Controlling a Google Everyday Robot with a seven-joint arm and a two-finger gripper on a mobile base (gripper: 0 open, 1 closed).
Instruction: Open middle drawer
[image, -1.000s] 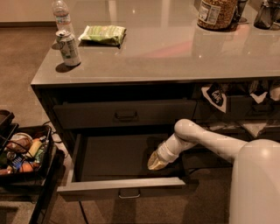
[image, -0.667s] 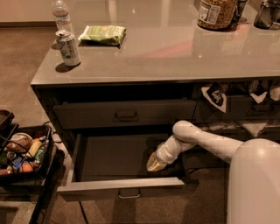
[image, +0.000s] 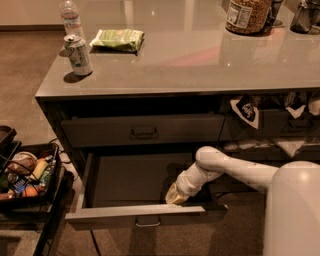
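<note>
Middle drawer (image: 125, 212) stands pulled well out from under the counter (image: 200, 65), and you can see its plain grey inside; its loop handle (image: 147, 223) hangs at the centre of the front. Your gripper (image: 175, 196) is inside the drawer, down against the back of the front panel and right of the handle. The arm (image: 235, 169) reaches in from the right. You cannot tell whether the gripper is released or clenched. The drawer above (image: 100, 131) is closed. On the counter, a can (image: 78, 54) stands beside a green packet (image: 118, 39).
</note>
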